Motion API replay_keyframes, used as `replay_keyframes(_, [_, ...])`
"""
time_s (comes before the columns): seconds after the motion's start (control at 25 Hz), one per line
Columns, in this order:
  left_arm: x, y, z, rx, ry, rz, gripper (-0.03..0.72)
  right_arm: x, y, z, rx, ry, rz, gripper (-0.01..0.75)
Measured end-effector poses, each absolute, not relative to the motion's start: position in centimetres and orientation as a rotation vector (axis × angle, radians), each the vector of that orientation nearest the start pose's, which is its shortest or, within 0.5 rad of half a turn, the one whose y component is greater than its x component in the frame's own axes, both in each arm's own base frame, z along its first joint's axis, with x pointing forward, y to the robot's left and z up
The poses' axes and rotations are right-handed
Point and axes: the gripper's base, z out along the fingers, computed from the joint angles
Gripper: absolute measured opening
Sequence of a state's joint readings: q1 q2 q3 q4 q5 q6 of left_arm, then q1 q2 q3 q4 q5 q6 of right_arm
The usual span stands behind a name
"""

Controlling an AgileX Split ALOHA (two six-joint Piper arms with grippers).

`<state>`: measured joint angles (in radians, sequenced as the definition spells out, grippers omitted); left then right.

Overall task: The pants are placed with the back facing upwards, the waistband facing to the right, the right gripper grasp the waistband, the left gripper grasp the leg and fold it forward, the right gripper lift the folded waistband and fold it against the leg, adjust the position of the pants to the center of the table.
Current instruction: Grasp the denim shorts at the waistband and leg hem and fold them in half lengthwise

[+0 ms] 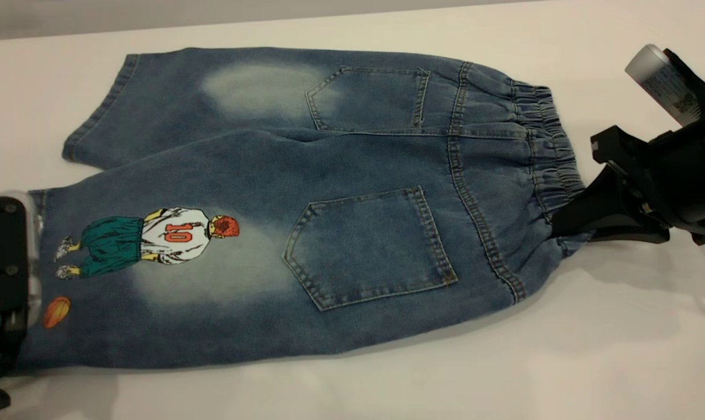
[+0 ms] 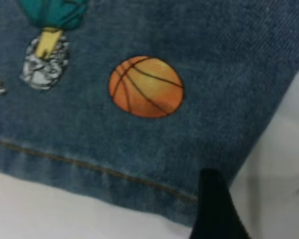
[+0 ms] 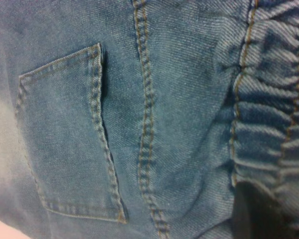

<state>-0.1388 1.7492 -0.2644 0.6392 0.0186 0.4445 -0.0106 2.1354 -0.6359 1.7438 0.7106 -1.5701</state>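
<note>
You've got a red "10" reading clearly on the white shirt of the player printed on the leg (image 1: 154, 256); that's the only legible mark. The grey-white cylinder's label on the right gripper (image 1: 568, 224) shows print too small to read.

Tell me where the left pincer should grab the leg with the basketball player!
Probably at the hem of the leg, coming in from the table's left side. That edge lies flat and free there, and the left pincer sits right at it, near the orange ball.

Layout: blue denim pants (image 1: 329, 204) flat on white table (image 1: 592, 361).
Waistband (image 1: 554, 154) right at my right gripper (image 1: 568, 224); printed leg (image 1: 154, 262) left, nearest my left gripper (image 1: 5, 256).
</note>
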Motion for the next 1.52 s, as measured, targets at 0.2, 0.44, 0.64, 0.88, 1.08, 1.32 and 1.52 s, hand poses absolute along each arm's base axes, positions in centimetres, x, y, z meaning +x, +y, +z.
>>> replay_keyframes(0.2, [17.1, -2.3, 6.0, 1.715, 2.451, 0.123, 0.393, 26.7, 5.6, 3.0, 0.174, 2.735, 1.035, 0.036])
replay_keyframes(0.44, [18.0, -2.4, 5.9, 1.713, 2.455, 0.132, 0.393, 26.7, 5.6, 3.0, 0.174, 2.736, 1.034, 0.036])
replay_keyframes(0.64, [18.0, -2.5, 4.7, 1.812, 2.435, 0.097, 0.393, 26.7, 5.6, 3.0, 0.174, 2.736, 1.034, 0.036])
replay_keyframes(0.88, [19.7, -2.2, 5.2, 1.787, 2.474, 0.169, 0.393, 26.7, 5.6, 3.0, 0.174, 2.736, 1.033, 0.037])
replay_keyframes(1.08, [19.6, -2.1, 4.7, 1.785, 2.484, 0.146, 0.393, 26.7, 5.6, 3.0, 0.174, 2.736, 1.033, 0.037])
replay_keyframes(1.32, [19.5, -2.1, 4.4, 1.797, 2.495, 0.14, 0.336, 26.7, 5.6, 3.0, 0.174, 2.736, 1.033, 0.037])
replay_keyframes(1.52, [19.6, -2.1, 4.5, 1.801, 2.494, 0.146, 0.102, 26.7, 5.8, 3.2, 0.168, 2.717, 1.079, 0.037])
